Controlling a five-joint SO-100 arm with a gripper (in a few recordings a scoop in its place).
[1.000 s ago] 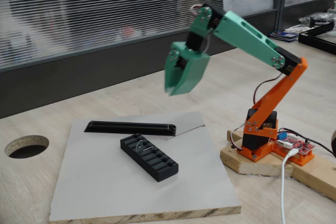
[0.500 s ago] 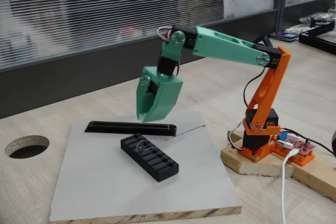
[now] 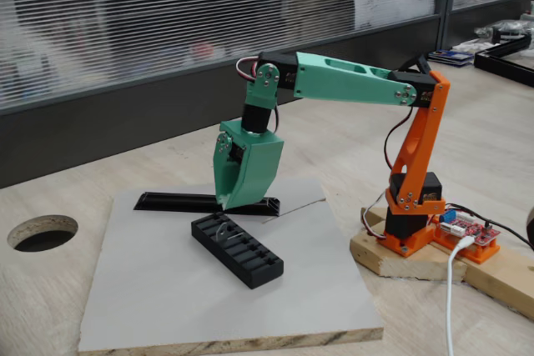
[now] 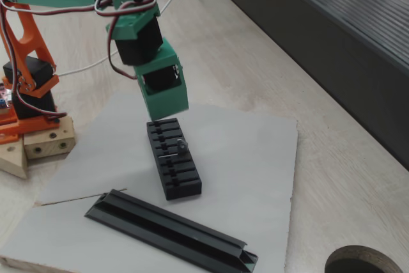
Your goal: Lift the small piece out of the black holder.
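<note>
1. Green two-finger gripper (image 3: pixel 224 204), tips down, poised above the middle of the black slotted rectangular holder (image 4: pixel 173 158); finger gap not discernible
2. Small pale thin flat piece (image 4: pixel 169 156) seated in a slot near mid-holder, mid grey board (image 4: pixel 255 177)
3. Approach step; next: opening the fingers, descending onto the piece

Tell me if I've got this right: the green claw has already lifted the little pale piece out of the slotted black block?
Not quite. In a fixed view the small piece sits in the black holder, and the gripper hangs above the block's middle, not yet holding it.
</note>
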